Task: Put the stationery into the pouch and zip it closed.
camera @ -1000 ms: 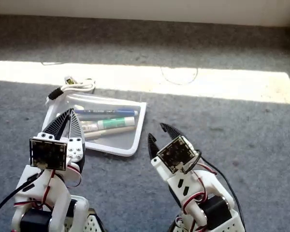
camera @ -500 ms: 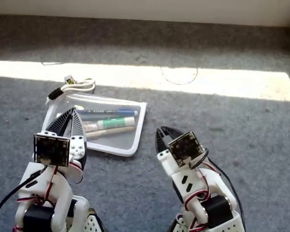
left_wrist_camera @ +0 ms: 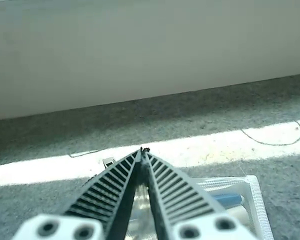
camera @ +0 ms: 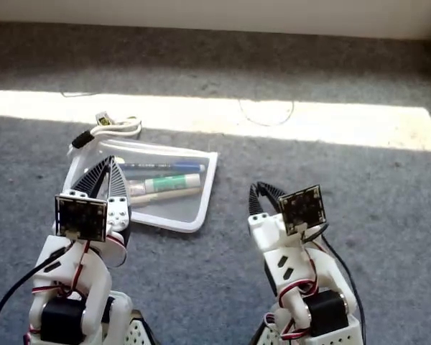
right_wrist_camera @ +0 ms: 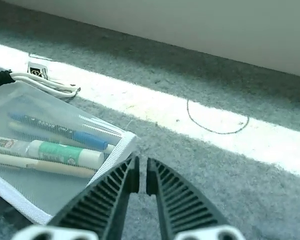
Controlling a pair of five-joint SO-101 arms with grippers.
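Note:
A clear pouch point(camera: 174, 210) with white edging lies flat on the grey carpet. Inside it are a blue pen point(camera: 161, 167), a green-and-white marker point(camera: 169, 183) and a beige stick point(camera: 161, 194). My left gripper point(camera: 109, 162) is shut with nothing in it, its tips over the pouch's left part; its fingers meet at a point point(left_wrist_camera: 142, 150). My right gripper point(camera: 257, 191) is nearly shut and holds nothing, on the carpet side to the right of the pouch. The right wrist view has the pouch point(right_wrist_camera: 20, 187), pen point(right_wrist_camera: 55, 131) and marker point(right_wrist_camera: 65, 152) beyond the right gripper point(right_wrist_camera: 142, 172).
A white cord with a black end point(camera: 108, 129) and a small tag point(right_wrist_camera: 37, 71) lies at the pouch's far left corner. A thin wire loop point(camera: 266, 115) rests in the sunlit band. A pale wall runs along the back.
My right gripper closed from partly open to nearly shut and drew back to the right, away from the pouch. The left arm shifted slightly; its gripper stayed shut.

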